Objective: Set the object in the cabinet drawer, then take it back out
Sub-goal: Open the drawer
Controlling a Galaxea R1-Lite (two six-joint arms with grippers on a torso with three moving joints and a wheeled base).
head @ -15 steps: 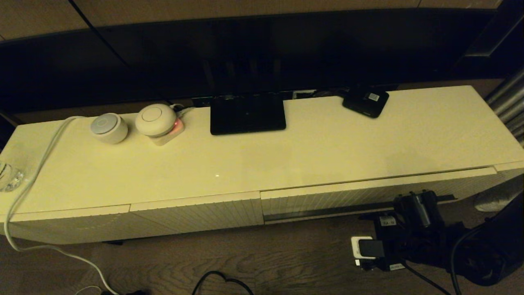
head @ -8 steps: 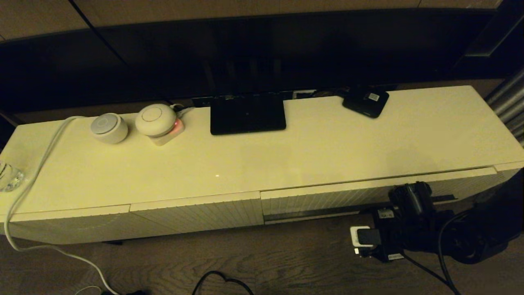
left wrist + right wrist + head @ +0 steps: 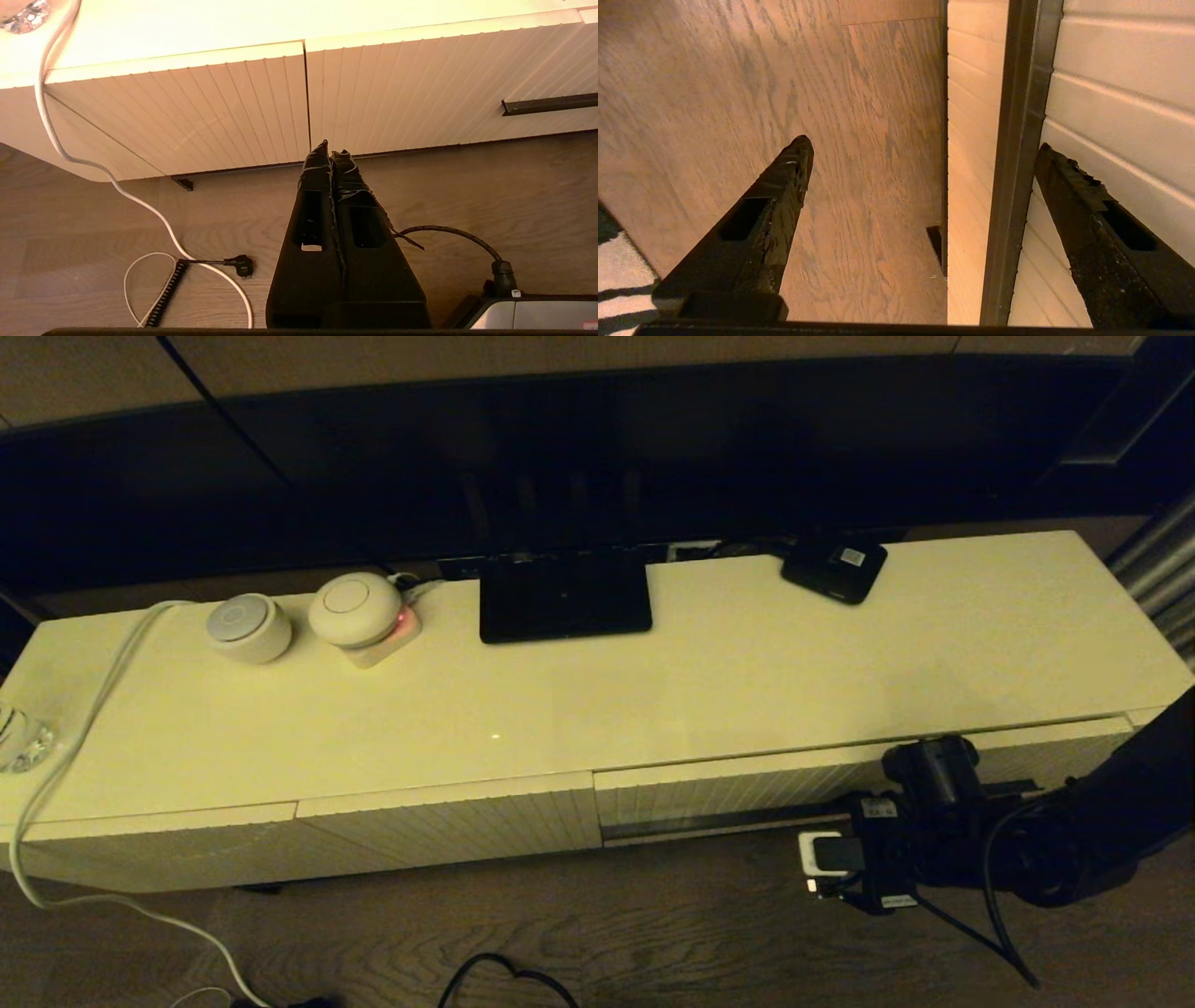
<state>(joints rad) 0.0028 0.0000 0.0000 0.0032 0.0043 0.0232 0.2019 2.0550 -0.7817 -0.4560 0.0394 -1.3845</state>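
Note:
The umbrella shows in no view. The cream ribbed cabinet drawer point(image 3: 747, 791) has its front in line with the neighbouring front point(image 3: 448, 821). My right gripper point(image 3: 923, 143) is open at the right part of the drawer point(image 3: 1115, 93). It straddles the long dark handle point(image 3: 1015, 140), one finger over the floor and the other against the ribbed front. In the head view the right wrist point(image 3: 929, 775) hangs just before the handle point(image 3: 709, 821). My left gripper point(image 3: 329, 151) is shut and empty, low over the floor before the seam between the two fronts left of the drawer point(image 3: 444, 84).
On the cabinet top point(image 3: 747, 681) stand a flat black stand point(image 3: 565, 597), a small black box point(image 3: 834, 567), two round white devices point(image 3: 249, 627) and a glass point(image 3: 19, 737). A white cable point(image 3: 75, 737) trails to the wooden floor, where a black cable point(image 3: 504, 975) lies.
My right arm has come down and moved in toward the drawer front, bringing the wrist up to the handle. Nothing else has moved.

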